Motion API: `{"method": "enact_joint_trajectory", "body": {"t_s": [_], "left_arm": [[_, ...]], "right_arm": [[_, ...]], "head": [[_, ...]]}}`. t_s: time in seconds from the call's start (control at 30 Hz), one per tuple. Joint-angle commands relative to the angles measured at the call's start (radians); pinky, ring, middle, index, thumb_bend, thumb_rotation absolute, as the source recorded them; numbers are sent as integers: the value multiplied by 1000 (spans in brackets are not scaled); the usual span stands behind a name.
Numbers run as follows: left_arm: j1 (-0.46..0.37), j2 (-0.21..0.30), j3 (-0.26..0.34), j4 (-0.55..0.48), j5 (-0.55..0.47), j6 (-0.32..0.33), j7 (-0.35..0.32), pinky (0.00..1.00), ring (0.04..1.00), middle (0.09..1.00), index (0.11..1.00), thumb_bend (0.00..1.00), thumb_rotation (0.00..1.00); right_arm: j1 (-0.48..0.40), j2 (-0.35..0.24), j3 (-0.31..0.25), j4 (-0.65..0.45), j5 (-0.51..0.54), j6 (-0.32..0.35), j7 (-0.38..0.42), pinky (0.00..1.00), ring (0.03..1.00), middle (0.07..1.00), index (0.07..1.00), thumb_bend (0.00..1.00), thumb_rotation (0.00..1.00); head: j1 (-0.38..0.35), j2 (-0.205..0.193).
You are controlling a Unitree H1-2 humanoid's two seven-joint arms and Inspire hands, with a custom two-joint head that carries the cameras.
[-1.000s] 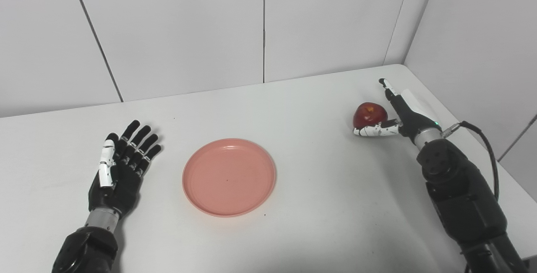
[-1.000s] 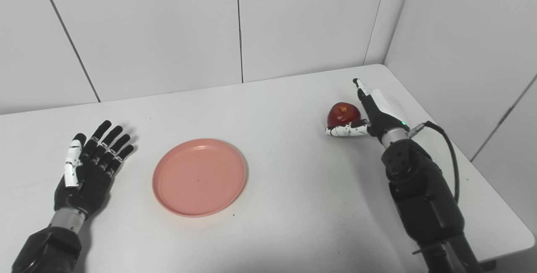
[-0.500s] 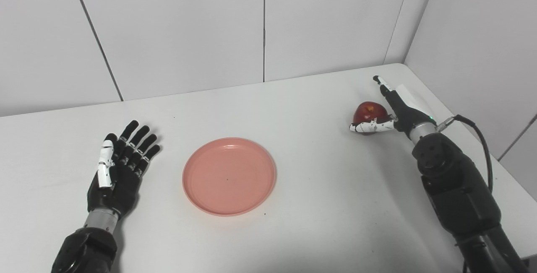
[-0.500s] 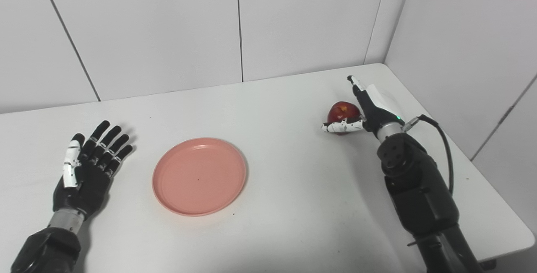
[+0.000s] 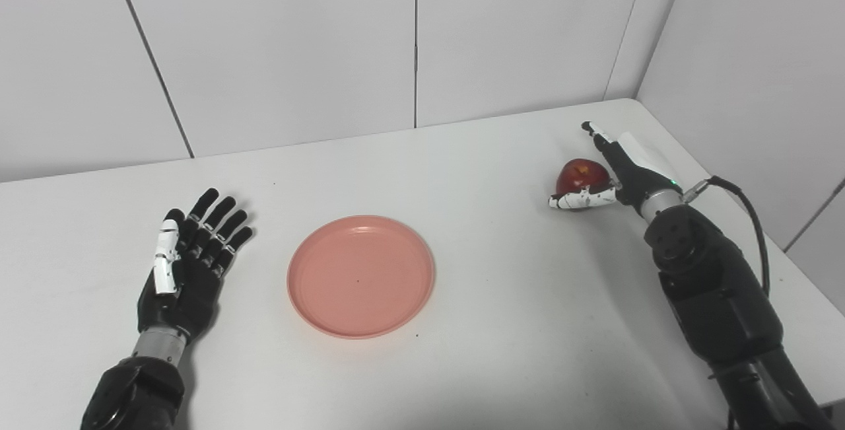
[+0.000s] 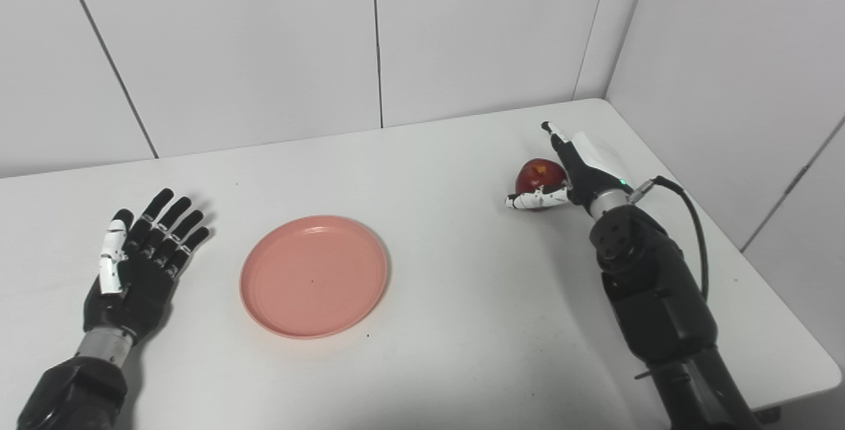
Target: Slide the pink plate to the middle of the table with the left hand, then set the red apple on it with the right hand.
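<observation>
**Right hand closes in on apple; plate already placed**

Over the last second the right arm has swung slightly leftward and the right hand has settled closer around the red apple; the plate and the left hand have not shifted.

Nearest the robot, the left hand lies flat on the table, fingers spread and extended, holding nothing, well apart from the plate rim.

Mid-table, the pink plate sits empty and roughly central. Judged from this position, the sliding step is complete.

Farther back, near the right rear corner, the apple rests on the table. The right hand cups it from the right side: the thumb runs along its near base, while the fingers extend upward behind it. The hand is not closed; contact appears partial, and no lift is evident.

Judgement: the current step is grasp formation. The fingers must wrap the apple before transport to the plate.
</observation>
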Motion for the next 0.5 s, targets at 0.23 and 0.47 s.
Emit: {"method": "enact_joint_trajectory", "body": {"t_s": [0.23, 0.47], "left_arm": [[16, 9, 0, 9, 3, 45, 15, 870, 875, 891, 876, 336, 1000], [17, 8, 2, 9, 1, 47, 16, 873, 875, 889, 873, 339, 1000]], "right_arm": [[-43, -42, -9, 5, 7, 2, -13, 842, 931, 958, 961, 1000, 318], [-42, -38, -18, 19, 2, 2, -11, 854, 933, 955, 950, 1000, 298]], "head": [[1, 5], [1, 6]]}}
